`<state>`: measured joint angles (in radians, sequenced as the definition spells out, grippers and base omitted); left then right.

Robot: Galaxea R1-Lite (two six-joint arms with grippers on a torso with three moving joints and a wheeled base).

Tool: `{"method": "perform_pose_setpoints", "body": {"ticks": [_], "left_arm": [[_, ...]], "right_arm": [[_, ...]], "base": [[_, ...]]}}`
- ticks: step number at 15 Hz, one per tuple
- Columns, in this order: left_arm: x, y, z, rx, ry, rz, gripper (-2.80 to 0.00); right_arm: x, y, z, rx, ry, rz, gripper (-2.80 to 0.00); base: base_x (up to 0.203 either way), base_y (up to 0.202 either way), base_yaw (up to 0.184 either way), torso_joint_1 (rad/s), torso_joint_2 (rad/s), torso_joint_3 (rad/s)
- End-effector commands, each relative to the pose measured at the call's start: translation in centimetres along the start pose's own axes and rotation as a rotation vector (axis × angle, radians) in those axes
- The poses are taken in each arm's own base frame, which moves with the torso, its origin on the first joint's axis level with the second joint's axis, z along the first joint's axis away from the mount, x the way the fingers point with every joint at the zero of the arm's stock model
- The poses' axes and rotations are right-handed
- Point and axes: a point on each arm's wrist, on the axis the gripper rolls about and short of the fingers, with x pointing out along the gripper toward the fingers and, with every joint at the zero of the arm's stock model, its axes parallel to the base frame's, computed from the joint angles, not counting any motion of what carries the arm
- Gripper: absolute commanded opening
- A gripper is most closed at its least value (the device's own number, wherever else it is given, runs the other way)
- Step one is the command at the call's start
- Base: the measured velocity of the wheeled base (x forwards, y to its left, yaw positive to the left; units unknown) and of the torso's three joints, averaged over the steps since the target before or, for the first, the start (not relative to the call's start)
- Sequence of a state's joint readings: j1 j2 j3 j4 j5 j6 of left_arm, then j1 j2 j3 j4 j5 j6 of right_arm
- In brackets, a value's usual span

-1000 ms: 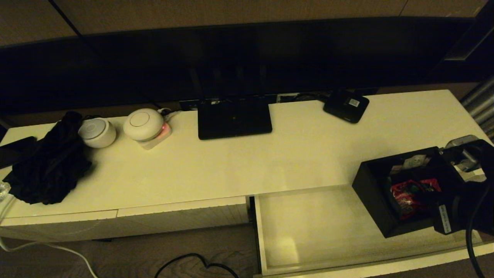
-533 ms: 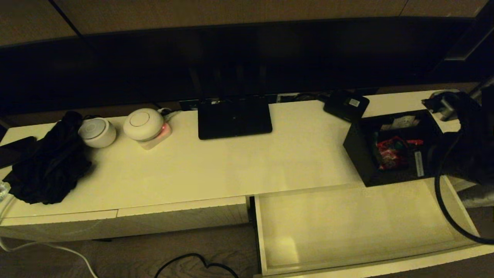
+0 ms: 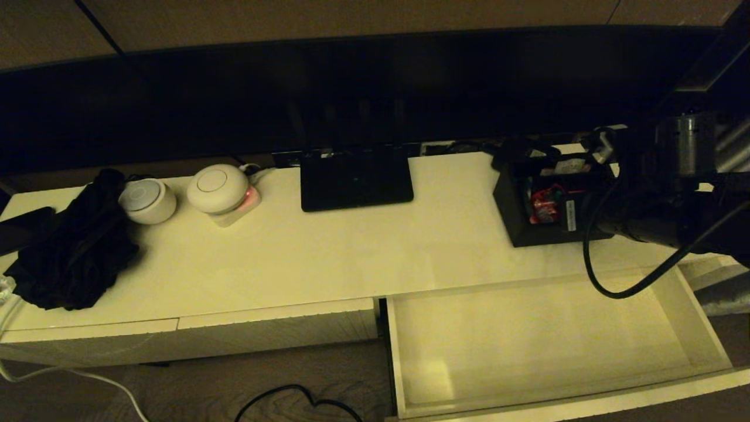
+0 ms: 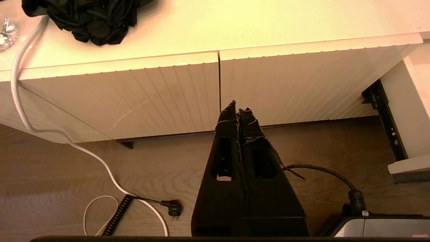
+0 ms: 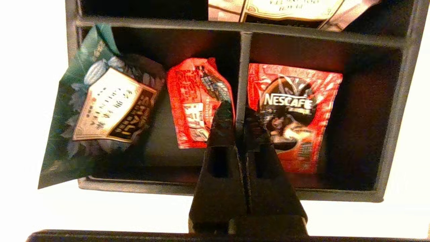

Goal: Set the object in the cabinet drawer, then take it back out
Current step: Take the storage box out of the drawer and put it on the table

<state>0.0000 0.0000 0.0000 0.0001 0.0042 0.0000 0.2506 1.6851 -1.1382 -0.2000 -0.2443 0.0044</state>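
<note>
The black divided box (image 3: 518, 225) is on or just above the cabinet top at the back right; I cannot tell whether it rests there. Red packets (image 3: 544, 206) show inside it. My right arm (image 3: 644, 217) reaches into it from the right. In the right wrist view my right gripper (image 5: 239, 112) is shut on the box's inner divider (image 5: 244, 53), between two red packets (image 5: 292, 111). The wide cream drawer (image 3: 527, 334) stands pulled out, with nothing inside. My left gripper (image 4: 238, 109) is shut on nothing, low in front of the two shorter drawer fronts (image 4: 141, 97).
A flat black router (image 3: 355, 179) sits mid-back on the top, with two white round devices (image 3: 218, 189) and a black cloth heap (image 3: 70, 252) to the left. A dark screen runs behind. Cables (image 3: 293, 398) lie on the floor; a white cord (image 4: 20, 84) hangs off the cabinet's left end.
My right arm has carried the box from over the open drawer's right side back and leftward onto the cabinet top. The drawer is now bare. The left arm is unchanged.
</note>
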Motion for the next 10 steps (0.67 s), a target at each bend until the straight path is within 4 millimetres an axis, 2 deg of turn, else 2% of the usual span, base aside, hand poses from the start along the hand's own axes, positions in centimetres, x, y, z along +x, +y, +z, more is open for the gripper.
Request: {"method": "perform_pose_setpoints", "body": {"ticks": [1, 4, 10], "left_arm": [[0.0, 0.0, -0.1, 0.000, 0.003, 0.000, -2.80], [0.0, 0.0, -0.1, 0.000, 0.003, 0.000, -2.80], [0.0, 0.0, -0.1, 0.000, 0.003, 0.000, -2.80]], "right_arm": [[1.1, 0.4, -0.6, 0.005, 0.025, 0.001, -2.80], [0.5, 0.2, 0.2, 0.024, -0.014, -0.002, -2.80], [-0.8, -0.1, 0.4, 0.023, -0.030, -0.005, -2.80]], "base": [[0.000, 0.000, 0.000, 0.000, 0.00, 0.000], [0.000, 0.000, 0.000, 0.000, 0.00, 0.000], [0.000, 0.000, 0.000, 0.000, 0.00, 0.000]]}}
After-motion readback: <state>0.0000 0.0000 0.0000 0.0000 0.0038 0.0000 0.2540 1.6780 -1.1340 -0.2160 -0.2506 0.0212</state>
